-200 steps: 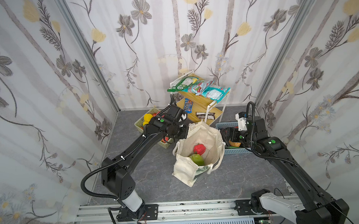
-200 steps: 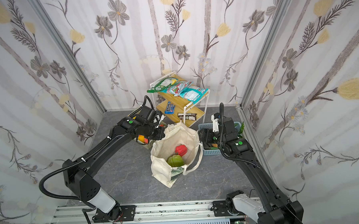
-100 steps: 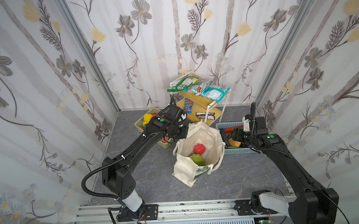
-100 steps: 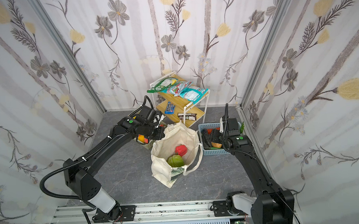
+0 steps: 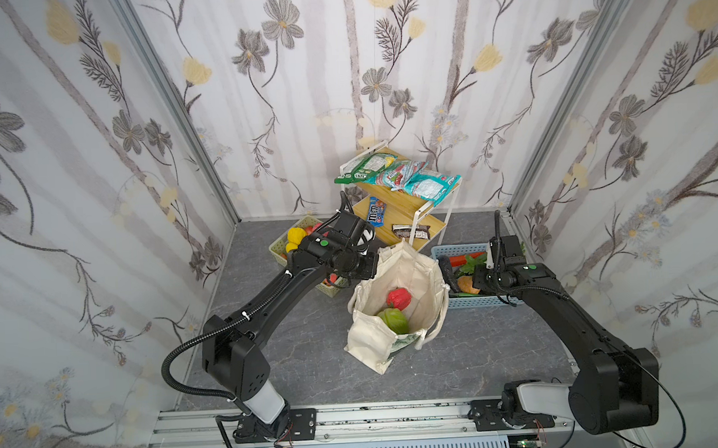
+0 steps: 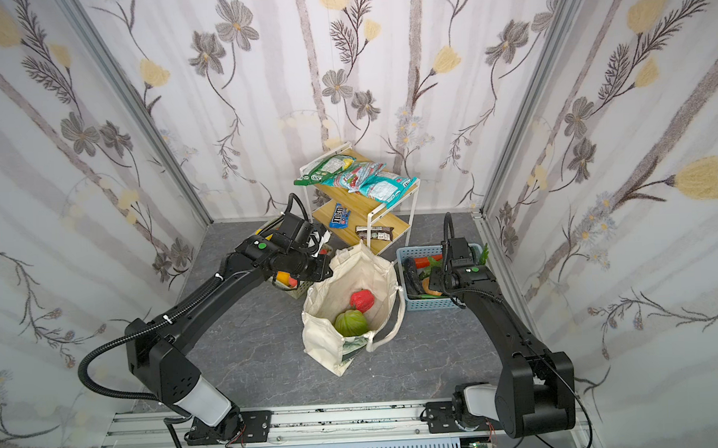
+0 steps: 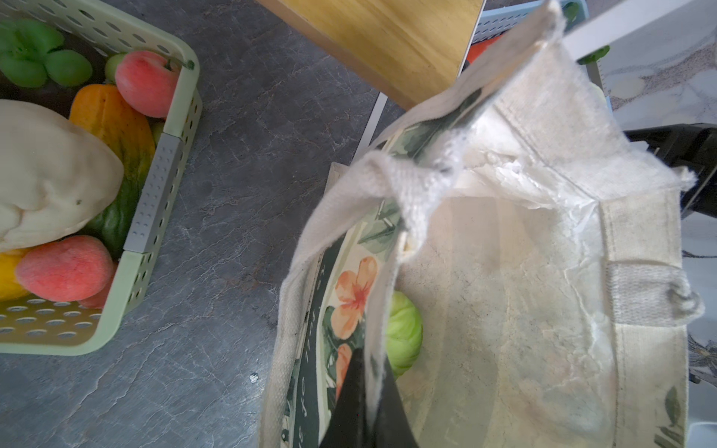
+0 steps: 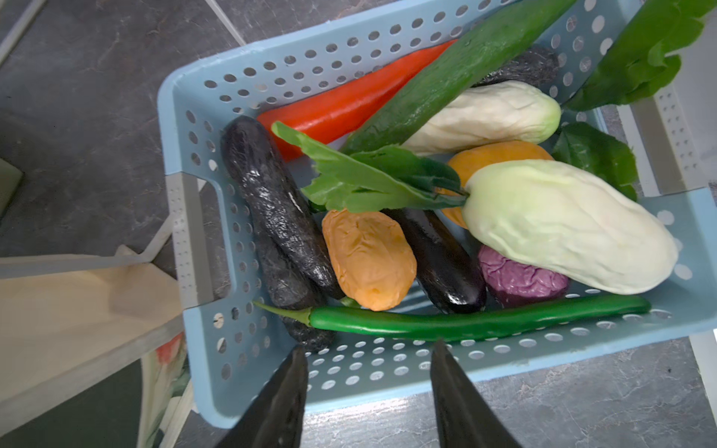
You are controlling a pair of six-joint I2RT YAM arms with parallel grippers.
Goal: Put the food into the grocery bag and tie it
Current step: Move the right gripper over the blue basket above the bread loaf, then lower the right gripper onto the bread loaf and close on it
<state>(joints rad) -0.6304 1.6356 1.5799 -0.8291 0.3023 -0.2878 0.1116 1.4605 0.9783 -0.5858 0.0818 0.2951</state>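
The cream grocery bag (image 5: pixel 370 341) stands open mid-floor in both top views, with a red pepper (image 5: pixel 399 298) and a green cabbage (image 5: pixel 393 320) inside. My left gripper (image 7: pixel 370 362) is shut on the bag's rim (image 7: pixel 382 248) at its far left side and holds it up; the cabbage (image 7: pixel 405 333) shows past the fingers. My right gripper (image 8: pixel 368 349) hangs open over the near wall of the light blue basket (image 8: pixel 349 372) with nothing between its fingers. More food lies in that basket: a green chili (image 8: pixel 465 320), an orange lump (image 8: pixel 368 260) and dark eggplants (image 8: pixel 271 205).
A pale green basket (image 7: pixel 151 201) of fruit sits left of the bag. Behind the bag stands a wooden two-level shelf (image 5: pixel 407 214) with snack packets and candy bars. The blue basket (image 5: pixel 473 301) touches the bag's right side. Patterned walls close in on three sides.
My right arm has drawn back a little to the right above the blue basket. The left arm and the bag have stayed put.
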